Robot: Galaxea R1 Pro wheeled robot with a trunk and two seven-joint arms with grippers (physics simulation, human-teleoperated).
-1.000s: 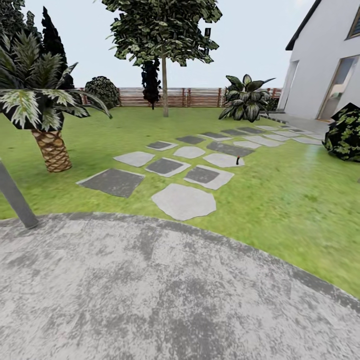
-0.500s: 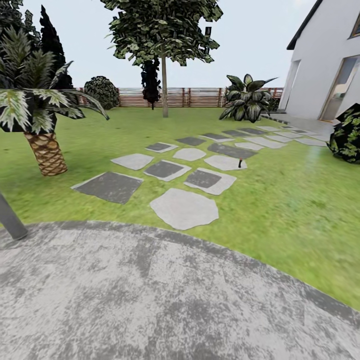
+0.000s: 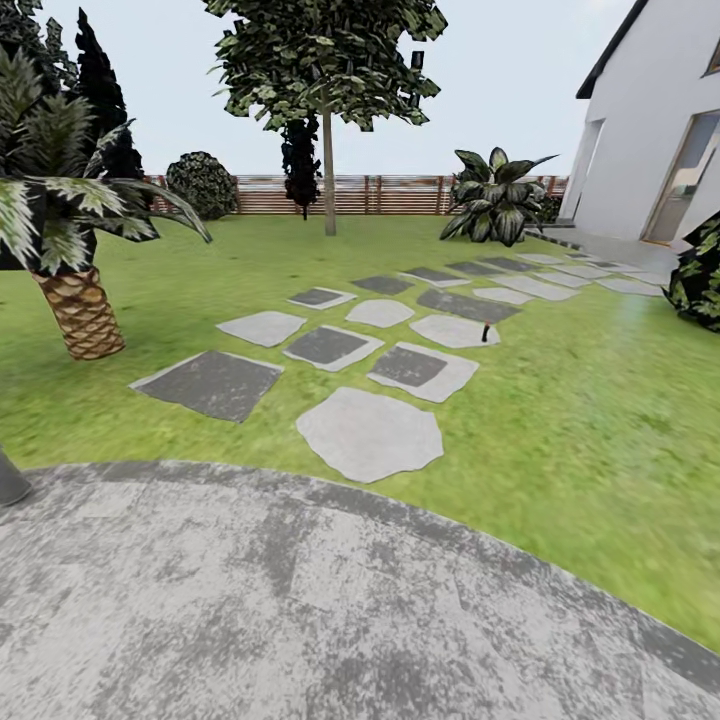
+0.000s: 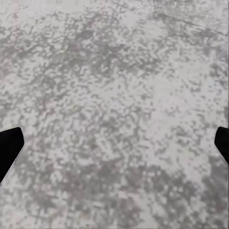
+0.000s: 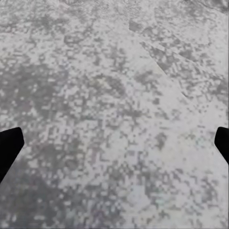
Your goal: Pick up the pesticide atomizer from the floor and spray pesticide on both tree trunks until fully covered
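Note:
In the head view a tall tree with dark green leaf clumps (image 3: 325,55) stands at the far side of the lawn, its straight bare tree trunk (image 3: 328,180) in front of the fence. A tiny dark upright object (image 3: 484,331) sits at the edge of a stepping stone; it is too small to tell whether it is the atomizer. The left wrist view has my left gripper (image 4: 114,148) open over mottled grey paving, black fingertips (image 4: 8,145) far apart. My right gripper (image 5: 114,148) is open the same way over the paving.
Grey paving (image 3: 300,600) lies under me, then lawn crossed by stepping stones (image 3: 370,435). A palm (image 3: 78,310) and a grey pole (image 3: 8,482) are at left. A bush (image 3: 700,275) and the white house (image 3: 650,130) are at right. A slat fence (image 3: 400,195) closes the back.
The whole head view has shifted: the camera has moved forward. The palm and grey pole slide toward the left edge, and the stepping stones look nearer.

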